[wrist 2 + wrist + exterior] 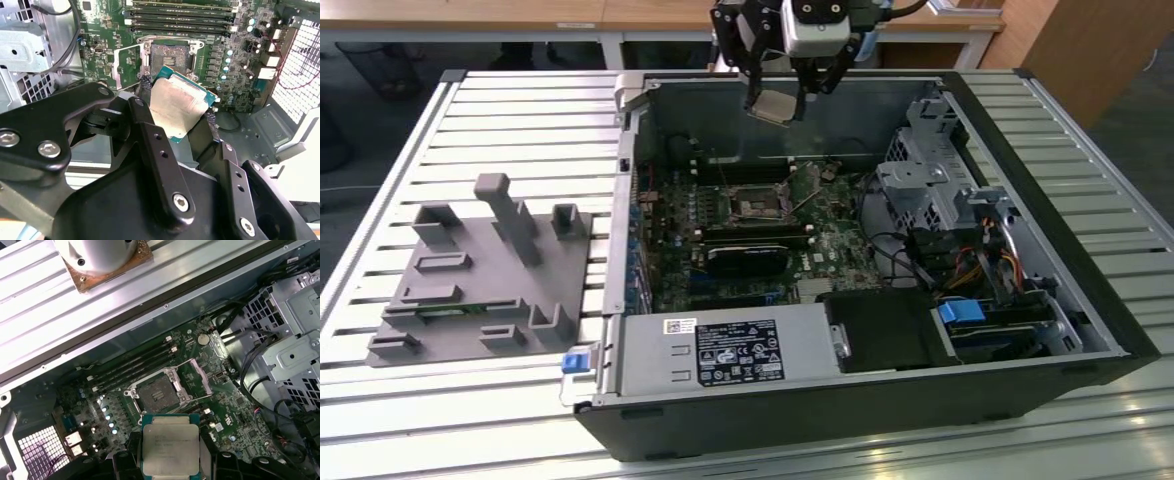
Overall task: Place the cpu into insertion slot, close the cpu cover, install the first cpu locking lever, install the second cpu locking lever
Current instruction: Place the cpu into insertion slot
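well, we see the cpu (177, 107) clamped between the two black fingers (155, 145) of the gripper (783, 95). the jaws press on opposite edges of the chip, held apart only by its width. its dull silver top sits tilted in the second wrist view, with a green edge showing along one side.

in the exterior view the chip hangs in the air near the far wall of the open computer case (854, 415), well above the motherboard (710, 212). the insertion slot (157, 392) lies bare, a dark square in a thin metal frame, and the cpu is clear of it, not yet seated. in the first wrist view the hinged cpu cover (202, 377) stands swung open just beside the socket.

long black memory slots (132, 363) run close along one side of the socket. the power supply (720, 350) fills the near corner of the case. at the exterior view's left, a grey fixture tray (487, 280) rests on the slatted metal table (520, 110), apart from the case.
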`<action>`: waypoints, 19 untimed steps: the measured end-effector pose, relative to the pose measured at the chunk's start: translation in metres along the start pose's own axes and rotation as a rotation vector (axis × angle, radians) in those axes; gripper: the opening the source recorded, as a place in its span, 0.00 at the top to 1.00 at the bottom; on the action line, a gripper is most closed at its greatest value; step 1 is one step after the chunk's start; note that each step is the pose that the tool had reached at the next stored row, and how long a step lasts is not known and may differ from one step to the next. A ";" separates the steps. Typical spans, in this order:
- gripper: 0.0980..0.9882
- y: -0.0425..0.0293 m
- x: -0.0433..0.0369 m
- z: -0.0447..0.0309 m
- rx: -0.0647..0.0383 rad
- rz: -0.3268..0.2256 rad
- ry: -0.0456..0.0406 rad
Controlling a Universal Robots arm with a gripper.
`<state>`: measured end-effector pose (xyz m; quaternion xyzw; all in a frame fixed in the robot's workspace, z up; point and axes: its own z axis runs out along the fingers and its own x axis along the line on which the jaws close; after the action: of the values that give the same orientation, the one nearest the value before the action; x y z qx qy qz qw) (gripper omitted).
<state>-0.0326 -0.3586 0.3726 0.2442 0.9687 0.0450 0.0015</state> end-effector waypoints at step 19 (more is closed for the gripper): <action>0.50 0.0000 0.0000 0.0005 -0.001 0.070 -0.0062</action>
<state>-0.0326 -0.3586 0.3721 0.2783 0.9595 0.0449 0.0031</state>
